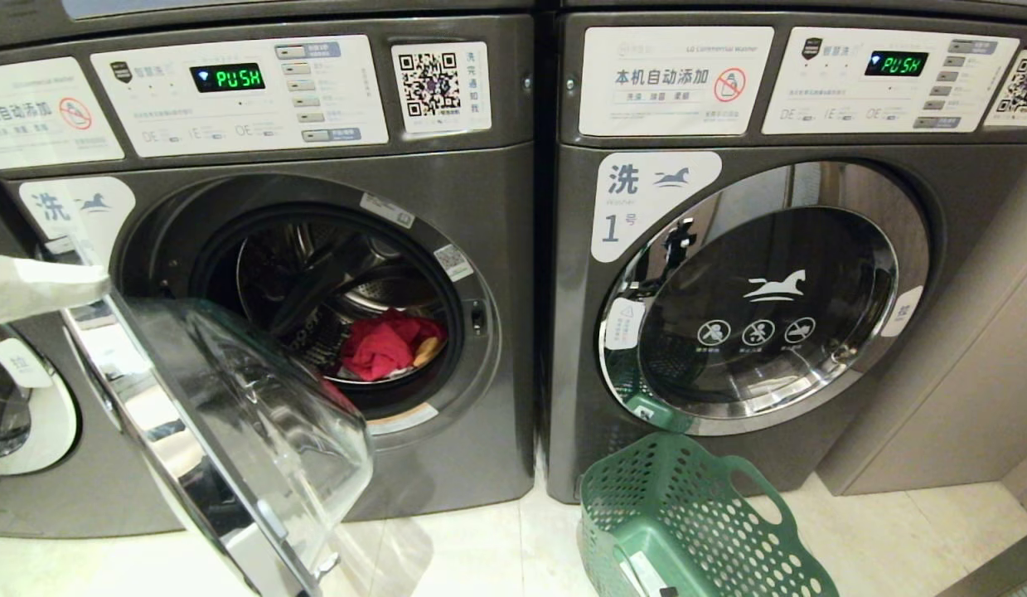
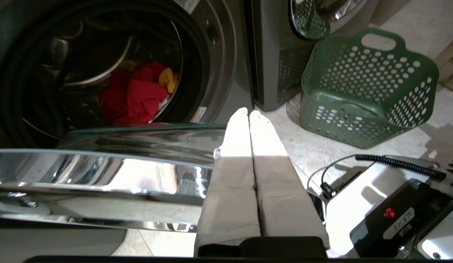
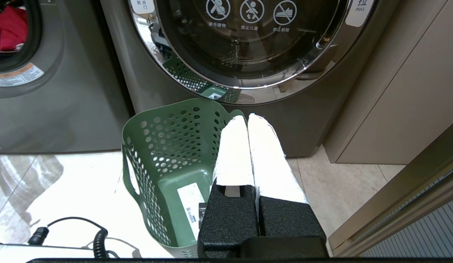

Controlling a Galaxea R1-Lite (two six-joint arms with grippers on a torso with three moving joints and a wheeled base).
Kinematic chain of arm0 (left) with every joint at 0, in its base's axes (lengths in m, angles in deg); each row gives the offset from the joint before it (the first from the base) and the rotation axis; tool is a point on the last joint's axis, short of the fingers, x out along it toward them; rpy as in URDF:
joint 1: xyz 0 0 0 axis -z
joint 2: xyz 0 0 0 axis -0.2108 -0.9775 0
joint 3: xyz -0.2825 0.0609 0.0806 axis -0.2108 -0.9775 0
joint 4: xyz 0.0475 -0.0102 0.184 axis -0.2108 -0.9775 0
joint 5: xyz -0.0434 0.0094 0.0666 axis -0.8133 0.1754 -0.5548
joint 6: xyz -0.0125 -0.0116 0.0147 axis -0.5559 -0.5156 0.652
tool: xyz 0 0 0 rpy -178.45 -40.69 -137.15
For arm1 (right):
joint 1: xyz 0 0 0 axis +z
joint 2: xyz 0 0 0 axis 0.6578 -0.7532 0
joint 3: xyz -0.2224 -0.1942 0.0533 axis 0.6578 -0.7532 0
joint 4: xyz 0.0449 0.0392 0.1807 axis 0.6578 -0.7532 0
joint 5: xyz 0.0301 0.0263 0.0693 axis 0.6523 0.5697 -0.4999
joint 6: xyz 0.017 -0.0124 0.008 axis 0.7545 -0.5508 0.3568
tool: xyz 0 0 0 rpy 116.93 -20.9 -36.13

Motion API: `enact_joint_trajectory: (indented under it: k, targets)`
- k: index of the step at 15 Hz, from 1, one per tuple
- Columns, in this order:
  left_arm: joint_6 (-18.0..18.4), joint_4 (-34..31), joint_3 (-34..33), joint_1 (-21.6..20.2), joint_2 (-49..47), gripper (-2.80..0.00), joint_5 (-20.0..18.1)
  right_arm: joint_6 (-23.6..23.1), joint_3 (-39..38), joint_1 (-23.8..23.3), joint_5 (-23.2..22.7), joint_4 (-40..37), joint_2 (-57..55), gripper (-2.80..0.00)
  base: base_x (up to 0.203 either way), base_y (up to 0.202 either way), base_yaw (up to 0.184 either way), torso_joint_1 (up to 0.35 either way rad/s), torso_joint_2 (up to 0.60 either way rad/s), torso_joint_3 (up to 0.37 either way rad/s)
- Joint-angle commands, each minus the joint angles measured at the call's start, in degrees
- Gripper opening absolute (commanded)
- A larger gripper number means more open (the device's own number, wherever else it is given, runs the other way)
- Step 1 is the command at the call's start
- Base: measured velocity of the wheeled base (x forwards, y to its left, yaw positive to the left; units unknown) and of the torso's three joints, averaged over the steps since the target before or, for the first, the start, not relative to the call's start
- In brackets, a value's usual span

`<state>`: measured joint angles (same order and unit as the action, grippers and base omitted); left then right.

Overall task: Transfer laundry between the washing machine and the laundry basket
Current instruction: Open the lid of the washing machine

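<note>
The left washing machine (image 1: 314, 166) stands with its round glass door (image 1: 231, 414) swung out toward me. Red laundry (image 1: 385, 344) with a small yellow piece lies low in the drum and also shows as the red laundry (image 2: 138, 95) in the left wrist view. My left gripper (image 1: 99, 286) is shut and holds nothing. It sits by the door's upper edge, and in the wrist view the left gripper (image 2: 249, 111) lies along the door's chrome rim. The green laundry basket (image 1: 646, 497) stands empty on the floor before the right machine. My right gripper (image 3: 247, 116) hangs shut and empty over the basket's wall (image 3: 164, 135).
A second washing machine (image 1: 770, 298) on the right has its door closed. A beige cabinet side (image 1: 977, 373) stands to its right. My base with a coiled black cable (image 2: 394, 164) sits on the pale tiled floor near the basket (image 2: 358, 73).
</note>
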<state>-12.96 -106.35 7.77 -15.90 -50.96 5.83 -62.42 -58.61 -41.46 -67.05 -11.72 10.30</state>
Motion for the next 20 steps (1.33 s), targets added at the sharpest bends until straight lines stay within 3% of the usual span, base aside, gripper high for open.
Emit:
enact_joint_trajectory:
  k: [1,3,6,9,12,15,16,17,20]
  targets:
    - [0.08,0.18,0.69,2.34,-4.30,-2.80,1.33,-0.03,0.00,-0.02,-0.03,0.01,-0.07,-2.80,0.000,0.000,0.000,0.000,0.00,0.000]
    - [0.06,2.65,3.04,5.71,-8.62,-2.80,7.46,-0.03,0.00,-0.02,-0.03,0.01,-0.07,-2.80,0.000,0.000,0.000,0.000,0.00,0.000]
    - [0.33,4.02,6.25,10.00,-12.54,-2.80,22.12,-0.03,0.00,-0.10,-0.03,0.01,-0.07,-2.80,0.000,0.000,0.000,0.000,0.00,0.000]
    - [0.42,0.74,5.05,11.92,-14.13,-2.80,28.35,-0.03,0.00,-0.02,-0.03,0.01,-0.07,-2.80,0.000,0.000,0.000,0.000,0.00,0.000]
    - [0.79,-2.36,4.22,12.36,-13.36,-2.80,37.18,-0.03,0.00,-0.02,-0.03,0.01,-0.07,-2.80,0.000,0.000,0.000,0.000,0.00,0.000]
    - [0.63,-3.74,3.93,11.16,-10.90,-2.80,50.84,-0.03,0.00,-0.02,-0.03,0.01,-0.07,-2.80,0.000,0.000,0.000,0.000,0.00,0.000]
    - [0.55,-4.69,3.91,9.55,-9.65,-2.80,56.50,-0.03,0.00,-0.02,-0.03,0.01,-0.07,-2.80,0.000,0.000,0.000,0.000,0.00,0.000]
    - [0.39,-5.97,3.90,7.31,-7.91,-2.80,59.82,-0.03,0.00,-0.02,-0.03,0.01,-0.07,-2.80,0.000,0.000,0.000,0.000,0.00,0.000]
    - [0.25,-6.99,4.12,1.40,-4.37,-2.80,61.88,-0.03,0.00,-0.07,-0.03,0.01,-0.07,-2.80,0.000,0.000,0.000,0.000,0.00,0.000]
